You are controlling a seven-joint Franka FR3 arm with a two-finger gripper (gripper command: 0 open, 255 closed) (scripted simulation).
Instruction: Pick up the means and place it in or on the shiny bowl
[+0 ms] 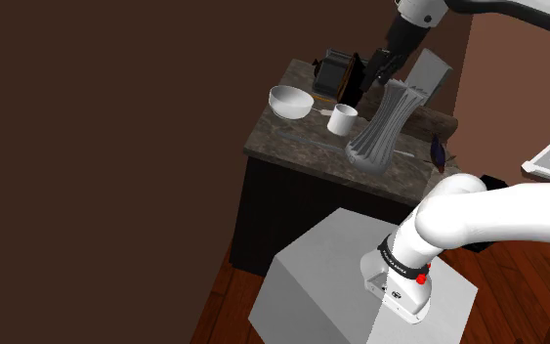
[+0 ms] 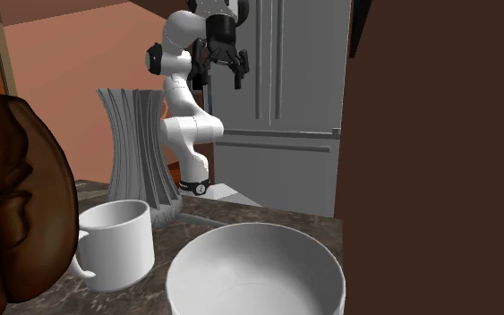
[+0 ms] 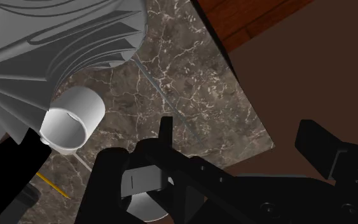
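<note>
The desk [image 1: 297, 139] [image 2: 241, 215] [image 3: 190, 83] has a dark, white-veined stone top (it looks like marble) on a dark cabinet base. A white bowl [image 1: 290, 101] [image 2: 257, 268] stands near the corner at the shoulder view's left. Just beside it stands a white mug [image 1: 341, 119] [image 2: 115, 242] [image 3: 72, 121], apart from the bowl. A tall grey ribbed vase [image 1: 382, 132] [image 2: 138, 152] [image 3: 50, 44] stands upright next to the mug. Behind the bowl and mug sits a brown bean-shaped thing [image 1: 333, 73] [image 2: 17, 197]. A small dark blue thing [image 1: 439, 151] rests near the desk's edge at the shoulder view's right. A thin yellow stick [image 3: 51, 184] lies flat near the mug.
</note>
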